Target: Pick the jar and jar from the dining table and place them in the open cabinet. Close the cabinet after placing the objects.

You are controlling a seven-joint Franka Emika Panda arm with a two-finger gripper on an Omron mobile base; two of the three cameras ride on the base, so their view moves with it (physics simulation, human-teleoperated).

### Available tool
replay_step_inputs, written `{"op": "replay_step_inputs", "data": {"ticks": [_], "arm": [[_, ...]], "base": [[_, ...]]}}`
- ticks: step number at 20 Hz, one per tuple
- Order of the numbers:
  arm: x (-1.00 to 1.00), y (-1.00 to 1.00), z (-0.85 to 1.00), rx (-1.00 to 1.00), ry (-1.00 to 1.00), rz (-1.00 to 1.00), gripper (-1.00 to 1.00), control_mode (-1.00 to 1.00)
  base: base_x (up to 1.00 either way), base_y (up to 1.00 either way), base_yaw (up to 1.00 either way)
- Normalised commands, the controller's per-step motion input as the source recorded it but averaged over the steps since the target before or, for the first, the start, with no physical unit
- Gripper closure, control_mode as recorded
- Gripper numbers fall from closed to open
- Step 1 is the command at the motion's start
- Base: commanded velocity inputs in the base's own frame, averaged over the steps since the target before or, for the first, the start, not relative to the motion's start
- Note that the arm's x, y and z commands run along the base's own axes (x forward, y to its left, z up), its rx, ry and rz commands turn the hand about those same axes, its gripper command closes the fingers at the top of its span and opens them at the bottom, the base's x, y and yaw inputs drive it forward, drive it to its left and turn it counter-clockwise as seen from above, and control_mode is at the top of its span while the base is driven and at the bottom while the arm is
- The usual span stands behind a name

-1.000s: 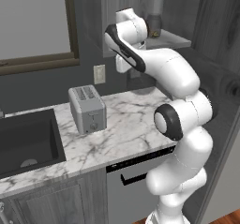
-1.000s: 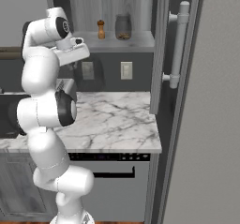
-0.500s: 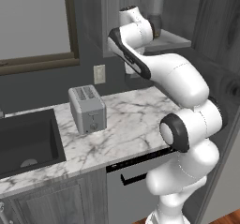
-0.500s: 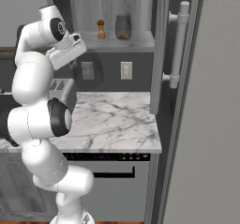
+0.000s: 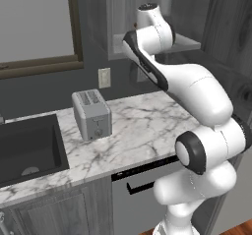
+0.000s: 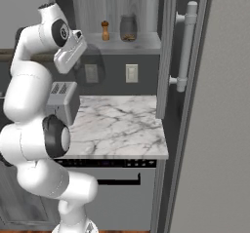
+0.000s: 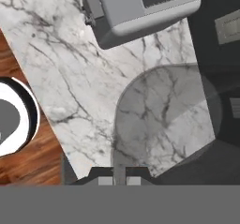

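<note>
Presently:

- Claw (image 7: pixel 119 180): clenched, its tips pinching the edge of a glass jar (image 7: pixel 164 120). It is raised above the counter, in front of the wall.
- Glass jar: see-through and faintly grey, reaching out from the claw's tips with the marble showing through it. In the right base view it hangs just beside the claw (image 6: pixel 78 56).
- Toaster (image 7: pixel 140 7): silver, below the claw, standing on the counter.
- Marble counter (image 6: pixel 122 125): white with grey veins, beneath the claw.
- Wall outlet (image 6: pixel 131 72): beyond the claw, at about its height.
- Cabinet shelf (image 6: pixel 141 43): higher than the claw and past it. It carries a second jar (image 6: pixel 128 28) with brown contents, and a pepper mill (image 6: pixel 105 30) near it.
- Cabinet door (image 6: pixel 168 51): farthest from the claw, standing open, bar handle (image 6: pixel 185 47) upright.
</note>
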Motion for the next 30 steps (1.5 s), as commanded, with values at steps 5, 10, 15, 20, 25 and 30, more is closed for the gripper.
{"op": "replay_step_inputs", "data": {"ticks": [5, 10, 15, 20, 25, 30], "arm": [[-0.17, -0.13, 0.35, -0.06, -0.04, 0.23, 1.0, -1.0], [-0.09, -0.15, 0.33, -0.05, -0.04, 0.2, 1.0, -1.0], [-0.05, -0.13, 0.06, -0.01, -0.09, 0.22, 1.0, -1.0], [0.0, -0.07, 0.1, 0.0, -0.19, 0.15, 1.0, -1.0], [0.13, 0.0, 0.26, 0.0, -0.08, 0.09, 1.0, -1.0], [0.28, 0.0, 0.24, 0.0, 0.0, 0.05, 1.0, -1.0]], "base": [[0.0, 0.0, 0.0], [0.0, 0.0, 0.0], [0.0, 0.0, 0.0], [0.0, 0.0, 0.0], [0.0, 0.0, 0.0], [0.0, 0.0, 0.0]]}}
